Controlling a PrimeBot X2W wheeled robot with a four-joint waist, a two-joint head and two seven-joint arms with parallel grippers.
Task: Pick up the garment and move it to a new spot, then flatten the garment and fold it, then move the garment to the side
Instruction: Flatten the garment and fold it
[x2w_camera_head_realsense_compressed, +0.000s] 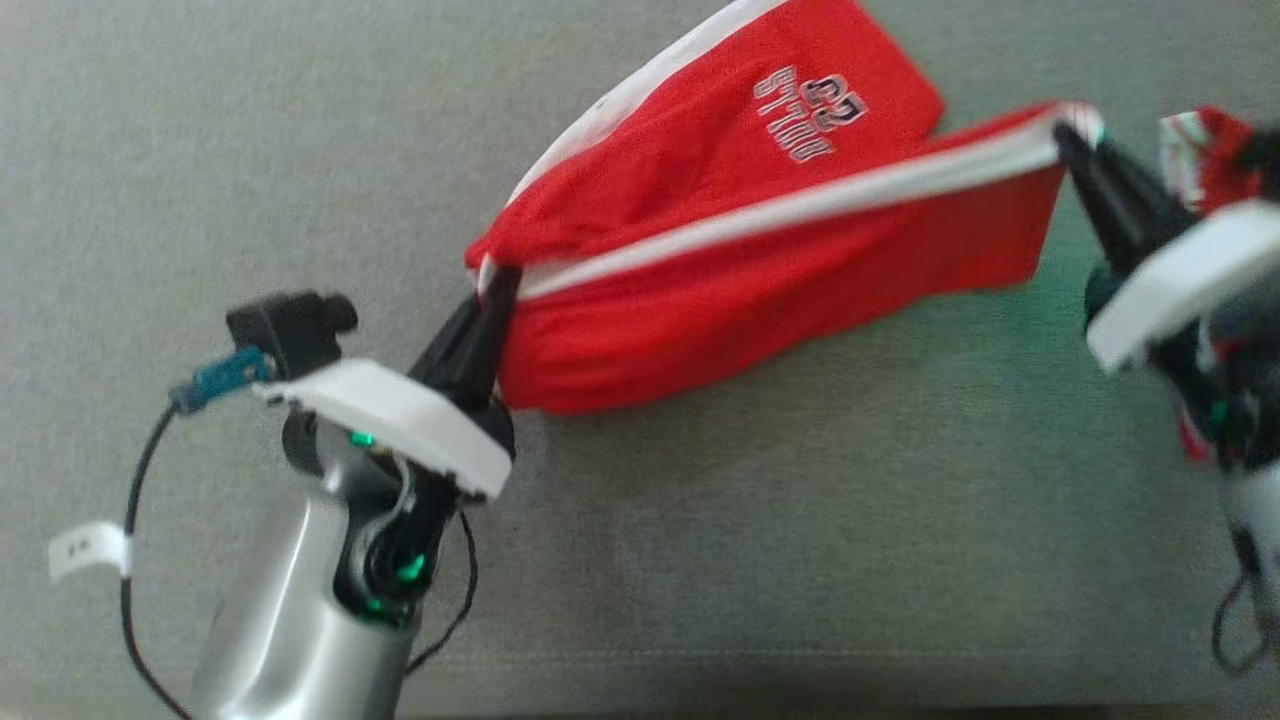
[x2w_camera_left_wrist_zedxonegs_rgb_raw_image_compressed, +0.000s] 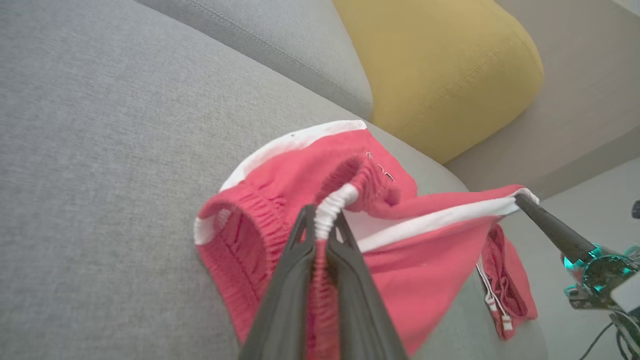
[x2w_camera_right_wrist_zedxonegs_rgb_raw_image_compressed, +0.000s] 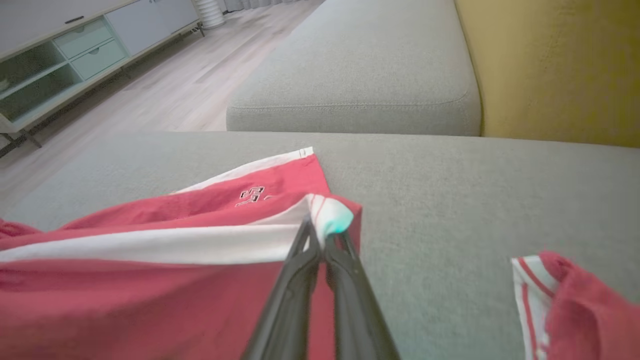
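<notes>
Above the sofa (x2w_camera_head_realsense_compressed: 200, 150), your left tool (x2w_camera_head_realsense_compressed: 499, 282) pinches the red garment (x2w_camera_head_realsense_compressed: 700, 330) by the waistband. Your right tool (x2w_camera_head_realsense_compressed: 1068, 135) clamps its hem.

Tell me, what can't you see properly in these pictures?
- Print on the shorts: blurred in head view, too small in right wrist view.
- Red striped cloth: cut off by the right wrist view's edge.
- Shorts' other end: cut off by the right wrist view's left edge.
</notes>
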